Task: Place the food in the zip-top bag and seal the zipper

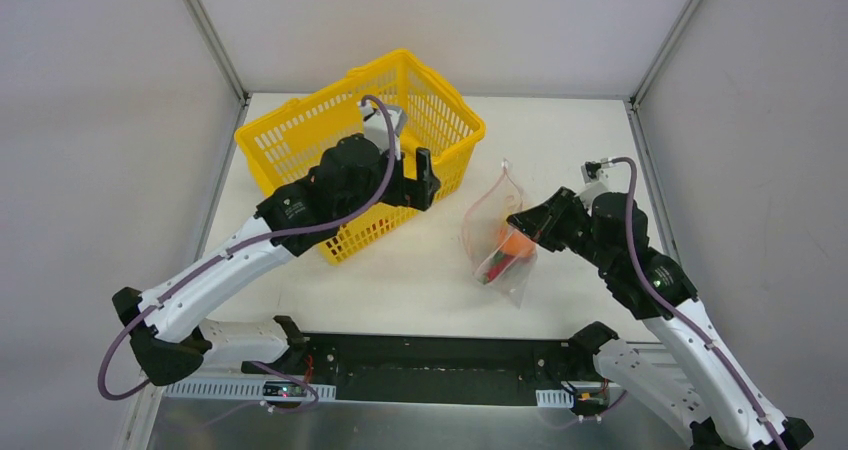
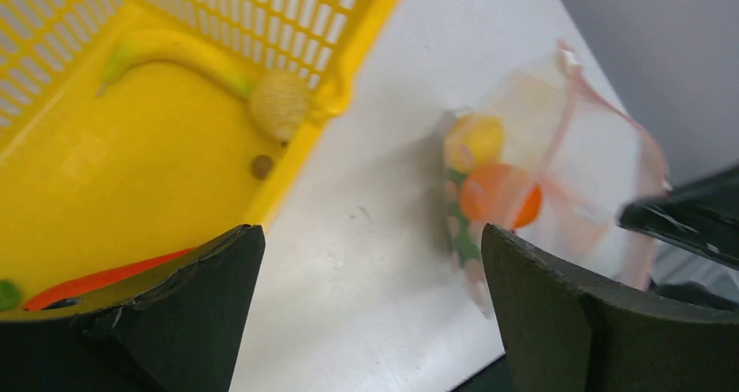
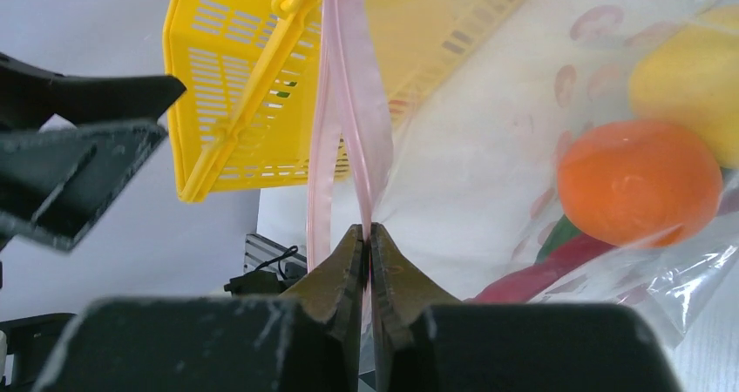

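Pinched shut in my right hand (image 3: 368, 237) is the zipper (image 3: 353, 104) of the zip-top bag (image 1: 497, 220) — orange fruit (image 3: 639, 183), lemon (image 3: 688, 70) and red chili (image 3: 540, 274) inside. My left hand (image 2: 370, 261) gapes wide, empty, over the yellow basket (image 1: 285, 150)'s edge.

White arm links (image 1: 225, 265), black joints (image 1: 345, 175), purple cables (image 1: 300, 232) looped along each arm.

The top view is bright and evenly lit from above; the white worktop (image 1: 420, 280) is nearly washed out, with faint shadows beside the basket (image 1: 280, 145). The left wrist view is blurred throughout, worst on the bag (image 2: 566, 148) at 3 o'clock. In the right wrist view, the orange fruit (image 3: 640, 183) at 3 o'clock is crisp.
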